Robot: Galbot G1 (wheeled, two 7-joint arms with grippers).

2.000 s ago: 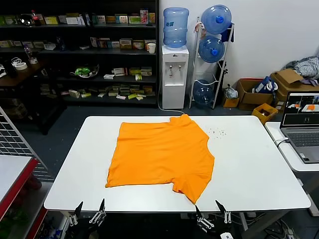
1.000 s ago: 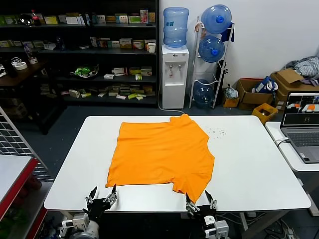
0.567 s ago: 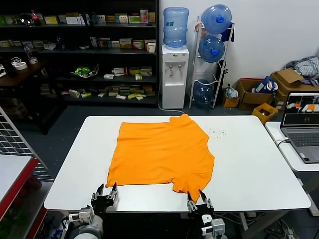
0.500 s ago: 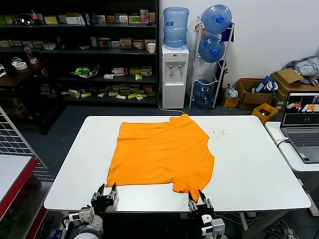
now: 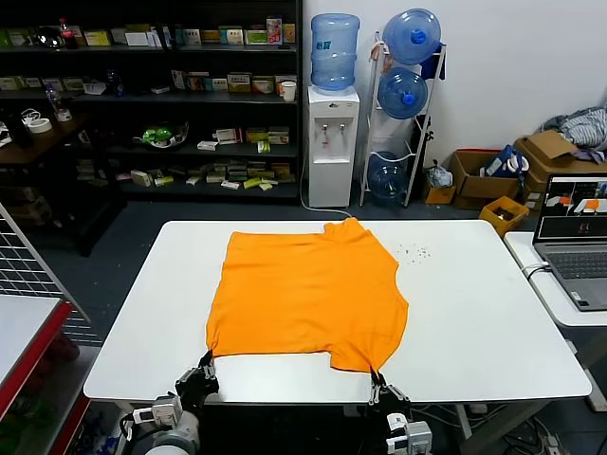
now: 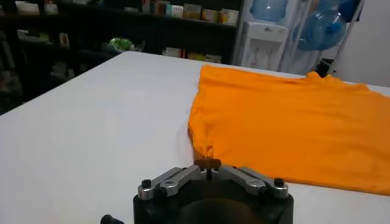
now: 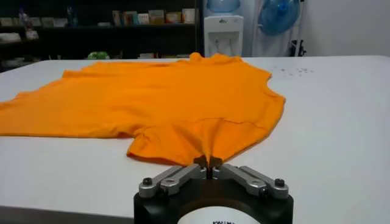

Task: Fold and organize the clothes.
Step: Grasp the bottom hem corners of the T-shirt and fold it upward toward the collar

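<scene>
- Orange T-shirt (image 5: 305,294) was lying spread out flat on the white table (image 5: 474,322), collar end toward the right and the hem side toward the left.
- Left gripper (image 5: 202,372) sat right at the near left corner of the shirt, and in the left wrist view its fingers were pinched together on that corner, with the cloth puckered up into a little peak at the tips (image 6: 208,163).
- Right gripper (image 5: 378,383) was doing the same thing on the other side, clamped on the tip of the near sleeve. The right wrist view showed the fabric drawn to a point between the closed tips (image 7: 208,162).
- So my read was the grasp step had been done and the first fold hadn't started, since the shirt was flat everywhere else.
- Next move looked like it needed both arms to lift together and pull the shirt toward the near edge of the table, keeping even height so the cloth doesn't skew or slip out of a pinch.
- Laptop (image 5: 575,242) sat on a side table off to the right, well apart from all this.
</scene>
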